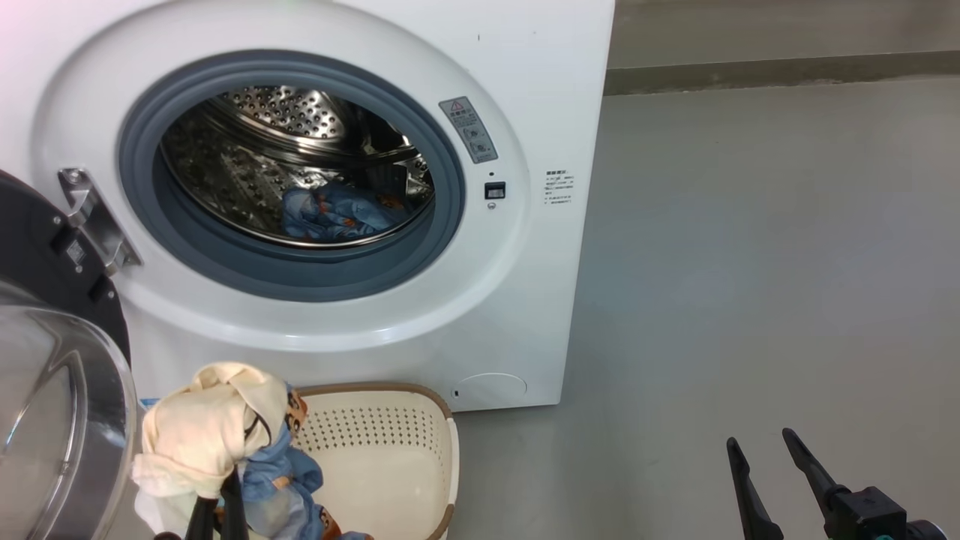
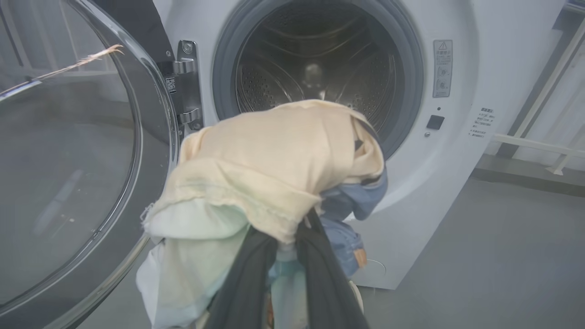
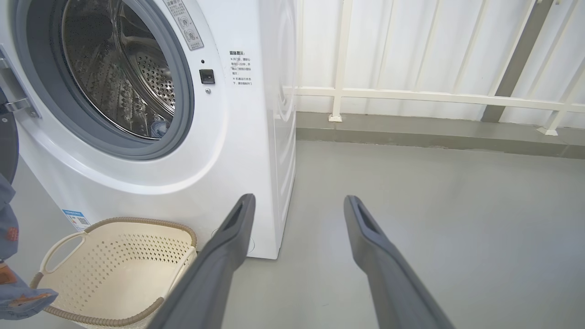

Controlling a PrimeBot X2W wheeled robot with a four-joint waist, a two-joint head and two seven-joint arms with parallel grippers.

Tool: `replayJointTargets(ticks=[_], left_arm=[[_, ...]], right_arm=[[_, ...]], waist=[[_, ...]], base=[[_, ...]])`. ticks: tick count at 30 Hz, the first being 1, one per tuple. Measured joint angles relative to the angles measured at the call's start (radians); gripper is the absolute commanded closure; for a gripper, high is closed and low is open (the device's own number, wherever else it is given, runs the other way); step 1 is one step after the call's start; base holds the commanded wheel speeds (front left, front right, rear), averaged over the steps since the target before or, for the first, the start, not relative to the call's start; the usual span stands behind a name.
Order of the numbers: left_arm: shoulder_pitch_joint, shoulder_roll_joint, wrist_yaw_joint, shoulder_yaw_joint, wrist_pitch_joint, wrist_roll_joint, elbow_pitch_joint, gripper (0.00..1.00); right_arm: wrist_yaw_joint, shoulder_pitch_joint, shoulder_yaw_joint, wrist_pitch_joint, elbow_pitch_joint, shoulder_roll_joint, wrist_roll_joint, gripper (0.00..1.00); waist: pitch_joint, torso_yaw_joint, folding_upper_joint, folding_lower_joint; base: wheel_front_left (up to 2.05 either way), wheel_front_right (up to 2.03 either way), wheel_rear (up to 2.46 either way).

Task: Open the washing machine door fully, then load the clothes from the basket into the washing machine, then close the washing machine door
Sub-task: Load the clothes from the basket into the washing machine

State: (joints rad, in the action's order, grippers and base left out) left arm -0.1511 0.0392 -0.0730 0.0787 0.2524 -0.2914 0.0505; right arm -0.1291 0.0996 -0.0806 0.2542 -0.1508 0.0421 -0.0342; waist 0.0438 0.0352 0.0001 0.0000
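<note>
Fingers [image 2: 244, 283] of the left gripper [image 2: 292, 226] pinch the clothes [image 2: 274, 160], pressed close together with fabric between them. Cream-white cloth is draped over the fingertips, with light blue printed fabric hanging below it. The bundle is held low in front of the washing machine [image 1: 525, 75], below and left of its round opening. It sits over the left part of the basket [image 1: 375, 388]. The blue tail hangs down toward the basket; whether it touches is unclear.

The right gripper [image 3: 299, 201] has its fingers spread wide with nothing between them. It is over the grey floor [image 1: 750, 262], well to the right of the washing machine, and points at the machine's right front corner.

The washing machine door [image 1: 45, 420] is swung open at the machine's left side on a metal hinge [image 1: 94, 217]. Its glass porthole is just beside the held bundle.

One more blue printed piece [image 1: 337, 214] lies at the bottom of the steel drum [image 1: 285, 120], inside the grey gasket [image 1: 442, 187].

The basket stands on the floor right against the machine's front, under the opening. A blue sticker [image 3: 75, 219] is low on the machine's front, just behind the basket's handle. A white railing [image 3: 411, 96] runs behind the machine's right side.
</note>
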Motion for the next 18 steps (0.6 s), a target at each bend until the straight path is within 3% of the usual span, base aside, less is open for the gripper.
replayJointTargets(ticks=[18], left_arm=[[-0.014,0.001,0.008,-0.014,0.000,0.025,-0.049,1.00]], right_arm=[[0.000,0.002,0.020,0.000,0.002,0.000,0.000,0.00]], waist=[[-0.004,-0.030,0.0000,0.0000]], base=[[0.00,0.00,0.00]])
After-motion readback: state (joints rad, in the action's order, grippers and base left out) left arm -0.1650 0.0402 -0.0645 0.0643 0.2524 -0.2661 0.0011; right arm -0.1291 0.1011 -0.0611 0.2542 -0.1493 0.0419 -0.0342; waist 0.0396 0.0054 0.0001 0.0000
